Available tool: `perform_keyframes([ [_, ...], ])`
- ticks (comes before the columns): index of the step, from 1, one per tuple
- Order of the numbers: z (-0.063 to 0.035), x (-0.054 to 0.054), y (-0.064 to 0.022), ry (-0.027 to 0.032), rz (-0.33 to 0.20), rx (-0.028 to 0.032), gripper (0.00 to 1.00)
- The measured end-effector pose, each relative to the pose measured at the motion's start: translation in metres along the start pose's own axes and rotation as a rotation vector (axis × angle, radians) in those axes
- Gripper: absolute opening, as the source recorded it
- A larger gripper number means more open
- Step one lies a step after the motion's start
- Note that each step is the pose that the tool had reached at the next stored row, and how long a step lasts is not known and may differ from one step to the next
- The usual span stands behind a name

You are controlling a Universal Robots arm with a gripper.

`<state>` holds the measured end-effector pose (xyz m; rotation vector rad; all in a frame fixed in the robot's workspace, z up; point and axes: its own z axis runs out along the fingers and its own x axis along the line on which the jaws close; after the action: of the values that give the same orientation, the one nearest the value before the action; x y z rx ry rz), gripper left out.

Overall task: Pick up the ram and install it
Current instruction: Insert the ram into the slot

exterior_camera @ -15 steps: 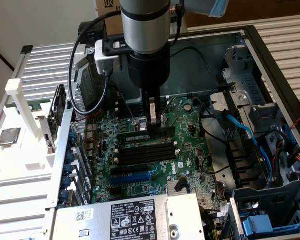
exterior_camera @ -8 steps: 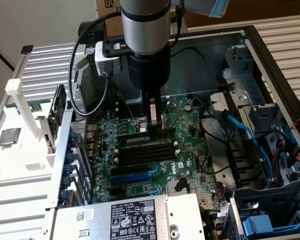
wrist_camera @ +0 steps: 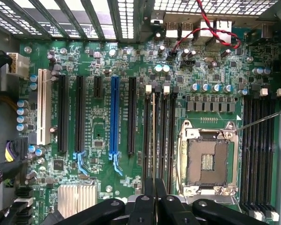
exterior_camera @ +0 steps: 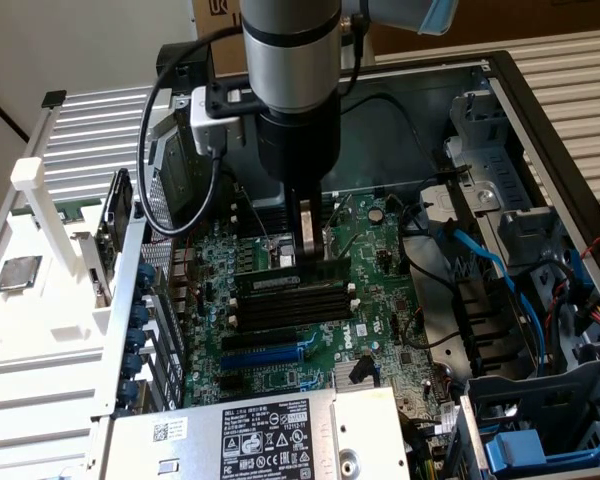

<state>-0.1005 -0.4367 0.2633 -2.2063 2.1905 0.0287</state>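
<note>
The ram (exterior_camera: 323, 268) stands on edge inside the open computer case, held in the air above the black memory slots (exterior_camera: 295, 305). My gripper (exterior_camera: 308, 252) comes straight down on its middle and is shut on it. The wrist view shows the ram (wrist_camera: 154, 131) edge-on as a thin line running from my gripper (wrist_camera: 154, 190) between the slots (wrist_camera: 165, 136) with white end clips. The stick is not yet in a slot.
Beside the slots lies the open, bare processor socket (wrist_camera: 207, 159), with a second bank of slots (wrist_camera: 258, 150) beyond it. A square silver chip (exterior_camera: 18, 272) lies on the white rack left of the case. Blue cables (exterior_camera: 485, 265) and drive cages fill the case's right side.
</note>
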Motion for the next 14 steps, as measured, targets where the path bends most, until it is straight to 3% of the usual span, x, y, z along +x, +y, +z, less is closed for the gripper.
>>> perform_keyframes([
  [14, 0.0103, -0.0018, 0.0001, 0.0034, -0.001, 0.0000, 0.12],
])
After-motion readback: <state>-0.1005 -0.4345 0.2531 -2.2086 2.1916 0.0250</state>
